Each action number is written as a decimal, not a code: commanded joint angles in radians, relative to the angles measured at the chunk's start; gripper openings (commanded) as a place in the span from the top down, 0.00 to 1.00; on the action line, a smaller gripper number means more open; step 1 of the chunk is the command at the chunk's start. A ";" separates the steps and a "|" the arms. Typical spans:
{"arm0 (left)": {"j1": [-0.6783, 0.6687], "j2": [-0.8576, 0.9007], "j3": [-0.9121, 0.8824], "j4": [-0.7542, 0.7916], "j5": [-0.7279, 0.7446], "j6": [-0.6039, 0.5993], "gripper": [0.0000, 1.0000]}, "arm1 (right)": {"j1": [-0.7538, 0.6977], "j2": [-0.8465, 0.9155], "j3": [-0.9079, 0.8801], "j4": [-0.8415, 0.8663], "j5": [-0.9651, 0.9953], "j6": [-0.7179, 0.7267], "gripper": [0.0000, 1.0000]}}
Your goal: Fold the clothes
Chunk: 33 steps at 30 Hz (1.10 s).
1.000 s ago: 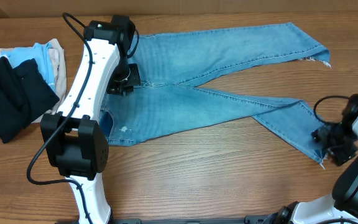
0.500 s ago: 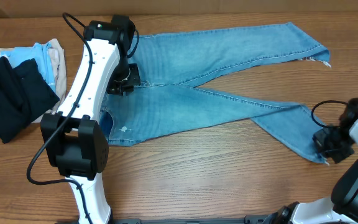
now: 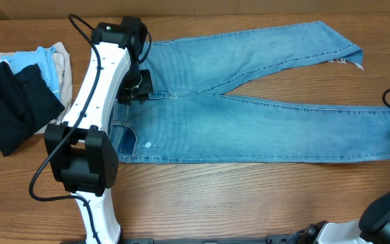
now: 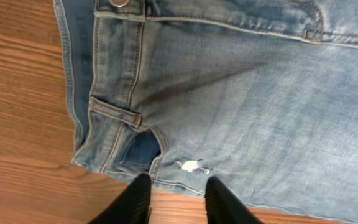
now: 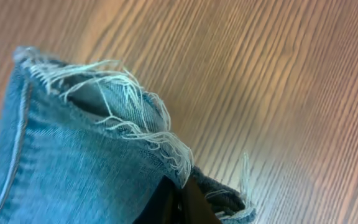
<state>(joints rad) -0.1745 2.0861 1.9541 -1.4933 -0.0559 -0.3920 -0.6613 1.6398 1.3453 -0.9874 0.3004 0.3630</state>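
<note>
White left arm point(image 3: 100, 74), black joints point(image 3: 83, 161), black cable point(image 3: 80, 27)

**Colours and patterns across the tabletop**

We see the jeans point(image 3: 249, 129) in light blue denim, paler along the legs, with tan seam stitching, a small white fleck point(image 4: 191, 165) and whitish frayed hem threads point(image 5: 135, 118). The table point(image 3: 215, 196) is brown wood with fine straight grain. At nine o'clock we note a black garment point(image 3: 12, 102), a light blue garment point(image 3: 36, 57) and a beige garment point(image 3: 63, 62). The left arm point(image 3: 103, 74) is white with black joints.
</note>
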 commanded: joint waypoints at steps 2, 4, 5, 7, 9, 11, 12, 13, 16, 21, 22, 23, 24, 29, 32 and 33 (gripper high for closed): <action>0.005 -0.005 -0.013 -0.009 -0.002 0.010 0.65 | -0.008 0.003 0.000 0.005 0.039 -0.011 0.96; 0.004 -0.005 -0.036 -0.006 -0.001 -0.005 0.65 | -0.008 0.003 0.000 0.004 0.039 -0.011 0.96; 0.004 -0.005 -0.056 0.001 0.003 -0.005 0.66 | -0.008 0.003 0.000 0.004 0.039 -0.011 0.96; 0.004 -0.005 -0.103 0.017 0.012 -0.005 0.68 | -0.008 0.003 0.000 0.005 0.039 -0.011 0.96; 0.003 -0.005 -0.166 0.056 0.043 -0.002 0.69 | -0.008 0.003 0.000 0.005 0.039 -0.011 0.96; 0.004 -0.005 -0.236 0.111 0.111 0.037 0.72 | -0.008 0.003 0.000 0.006 0.039 -0.011 0.96; 0.004 -0.005 -0.269 0.142 0.145 0.060 0.71 | -0.008 0.003 0.000 0.008 0.039 -0.011 0.96; 0.004 -0.005 -0.298 0.165 0.169 0.073 0.71 | -0.008 0.003 0.000 0.008 0.039 -0.011 0.96; 0.004 -0.005 -0.377 0.216 0.179 0.079 0.71 | -0.008 0.003 0.000 0.009 0.039 -0.011 0.96; 0.008 -0.005 -0.523 0.309 0.150 0.077 0.71 | -0.008 0.003 0.000 0.000 0.010 -0.011 0.96; 0.010 -0.005 -0.556 0.328 0.150 0.074 0.71 | -0.008 0.003 0.000 -0.003 0.010 -0.011 0.96; 0.014 -0.005 -0.592 0.347 0.149 0.074 0.72 | -0.008 0.003 0.000 -0.004 0.011 -0.011 0.96; 0.019 -0.005 -0.621 0.360 0.148 0.069 0.74 | -0.008 0.003 0.000 -0.004 0.013 -0.012 0.96; 0.085 -0.005 -0.740 0.369 0.074 0.024 0.77 | -0.008 0.003 0.000 -0.027 0.018 -0.011 0.96; 0.149 -0.005 -0.771 0.326 0.037 -0.002 0.80 | -0.008 0.003 0.000 -0.072 0.055 0.008 0.96; 0.174 -0.005 -0.774 0.311 0.021 -0.007 0.80 | -0.008 0.003 0.000 -0.085 0.072 0.027 0.96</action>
<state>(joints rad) -0.0822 2.0182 1.2644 -1.1572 0.0937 -0.3557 -0.6613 1.6432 1.3453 -1.0611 0.3054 0.3607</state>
